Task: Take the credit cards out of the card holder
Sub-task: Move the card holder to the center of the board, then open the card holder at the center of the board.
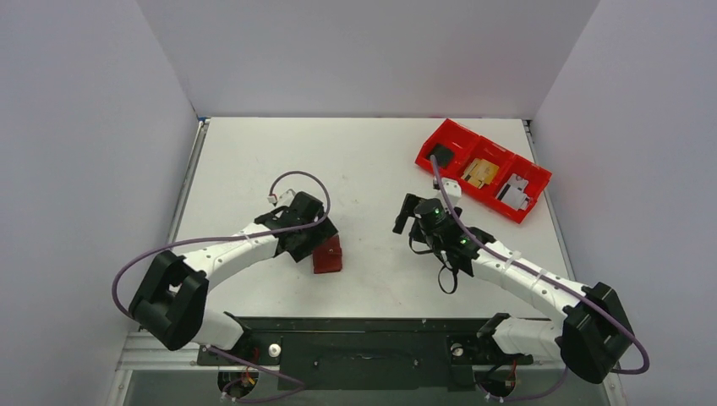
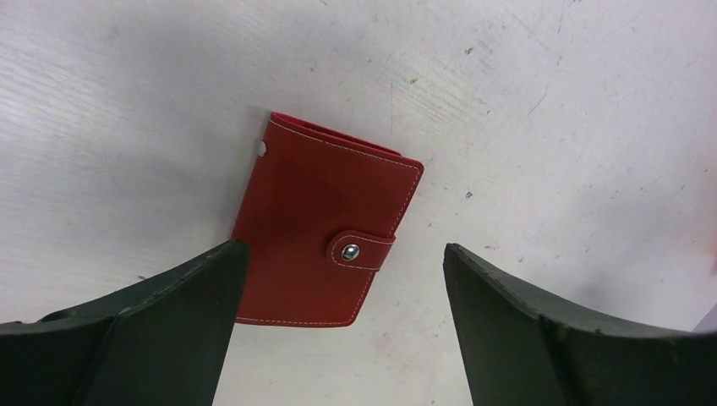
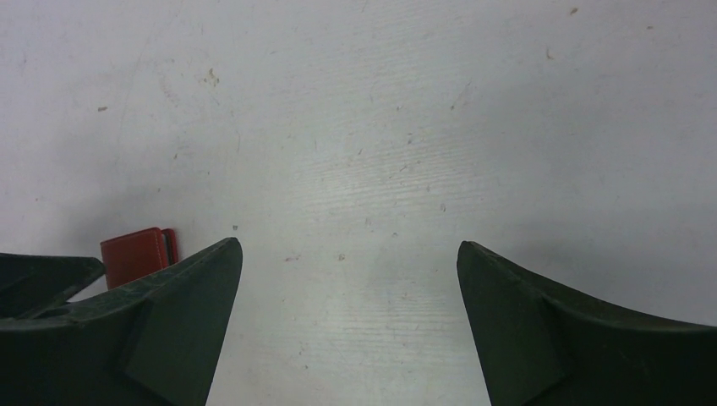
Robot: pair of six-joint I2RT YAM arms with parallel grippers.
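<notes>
- Since the card holder (image 2: 321,233) lies folded shut on the table (image 1: 363,161) with its snap tab (image 2: 359,251) fastened, I judge the task barely begun: no card is out.
- No credit cards show on the table in any view. Presumably they sit inside the folded holder, hidden.
- Holder location: flat on the table, left of centre and toward the near edge, right at the tip of the left arm (image 1: 245,245).
- Left to do, as I read it: pop the snap, fold the cover open, pull each card out, lay it on the table.
- Left jaws: wide apart, holding nothing. In the left wrist view they hang over the holder with the snap tab between them. One finger (image 2: 161,313) overlaps the holder's near corner in that picture, but I cannot tell whether it touches.
- Right jaws: wide apart too, empty, over bare table right of centre. Right arm (image 1: 507,271) is well apart from the holder, which shows only at the left edge of the right wrist view.
- Red bin (image 1: 467,191) sits at the far right of the table. It has three compartments with small items I can't identify, and it is well apart from the holder.
- Judgement: probably a two-arm job, one pinning the holder while the other works the snap. A thin flat holder may slide on this smooth table if it is pushed sideways.
</notes>
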